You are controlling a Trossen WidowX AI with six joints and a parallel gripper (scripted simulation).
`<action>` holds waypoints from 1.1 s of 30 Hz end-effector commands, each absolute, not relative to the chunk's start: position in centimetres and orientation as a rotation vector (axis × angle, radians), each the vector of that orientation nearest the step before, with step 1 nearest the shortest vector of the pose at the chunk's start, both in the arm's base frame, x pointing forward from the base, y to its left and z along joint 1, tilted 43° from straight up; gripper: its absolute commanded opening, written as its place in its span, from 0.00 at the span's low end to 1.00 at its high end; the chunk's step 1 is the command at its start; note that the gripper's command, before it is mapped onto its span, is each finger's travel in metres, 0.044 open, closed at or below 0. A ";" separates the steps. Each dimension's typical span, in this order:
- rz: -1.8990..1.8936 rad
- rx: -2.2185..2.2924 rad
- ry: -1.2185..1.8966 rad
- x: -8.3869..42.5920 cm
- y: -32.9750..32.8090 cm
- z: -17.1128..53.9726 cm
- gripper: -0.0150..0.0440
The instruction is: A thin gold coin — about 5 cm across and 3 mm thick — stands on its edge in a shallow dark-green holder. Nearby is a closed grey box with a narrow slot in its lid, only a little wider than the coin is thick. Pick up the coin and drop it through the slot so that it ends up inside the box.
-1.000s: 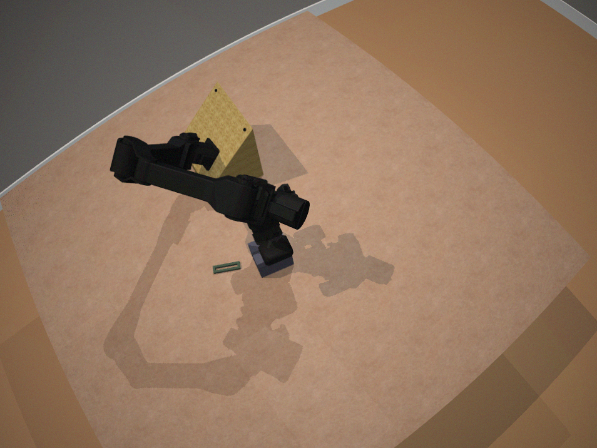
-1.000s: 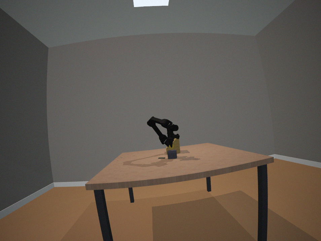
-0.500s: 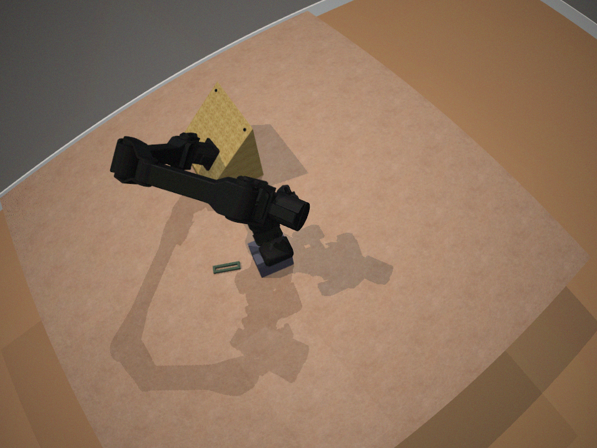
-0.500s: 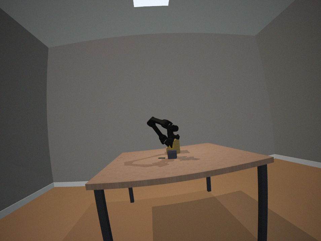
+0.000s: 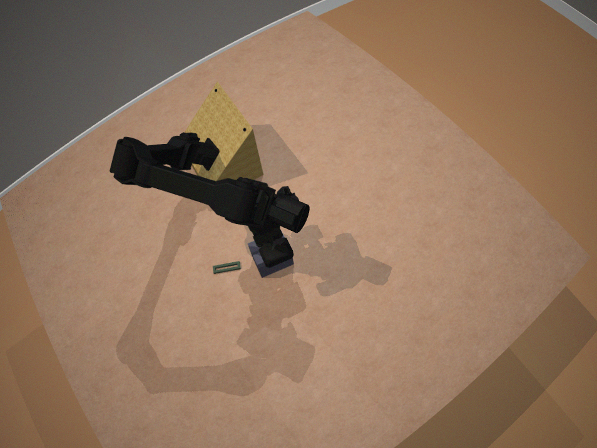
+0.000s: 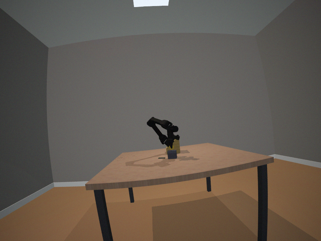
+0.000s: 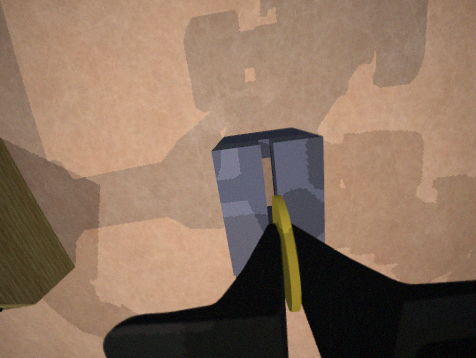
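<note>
My gripper [image 7: 278, 231] [image 6: 171, 147] is shut on the thin gold coin [image 7: 292, 275], held edge-on and upright between the black fingertips. The closed grey-blue box [image 7: 239, 185] [image 6: 172, 155] [image 5: 265, 271] stands below. In the wrist view its narrow slot [image 7: 268, 180] runs nearly the same way as the coin, and the coin's far edge overlaps the slot's right side. The slot's near part is hidden by coin and fingers. The coin looks above the lid; the exact gap is unclear. The dark-green holder [image 5: 226, 270] [image 6: 161, 158] is empty, left of the box in the top view.
A tall yellow block [image 5: 218, 113] [image 6: 177, 146] [image 7: 25, 240] stands behind the box, beside the arm's base. The arm arches over from it. Arm shadows lie on the wooden table [image 5: 433, 193] [image 6: 220, 155] around the box.
</note>
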State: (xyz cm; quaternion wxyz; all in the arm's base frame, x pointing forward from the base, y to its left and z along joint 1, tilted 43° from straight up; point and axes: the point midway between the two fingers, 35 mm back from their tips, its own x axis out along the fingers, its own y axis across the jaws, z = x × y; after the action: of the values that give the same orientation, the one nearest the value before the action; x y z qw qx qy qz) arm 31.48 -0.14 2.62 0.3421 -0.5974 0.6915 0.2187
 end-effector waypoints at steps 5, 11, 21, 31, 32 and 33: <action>0.571 -1.560 1.808 31.2 -0.5 2.3 0.25; 0.569 -1.559 1.808 31.3 -0.7 2.2 0.25; 0.567 -1.553 1.799 31.5 -0.6 2.2 0.39; 0.567 -1.553 1.799 31.5 -0.6 2.2 0.53; 0.567 -1.553 1.799 31.5 -0.6 2.2 0.53; 0.567 -1.553 1.799 31.5 -0.6 2.2 0.53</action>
State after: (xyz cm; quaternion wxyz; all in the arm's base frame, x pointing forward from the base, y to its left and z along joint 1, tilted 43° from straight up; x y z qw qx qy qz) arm 31.49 -0.56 2.16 0.3417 -0.5973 0.6920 0.2184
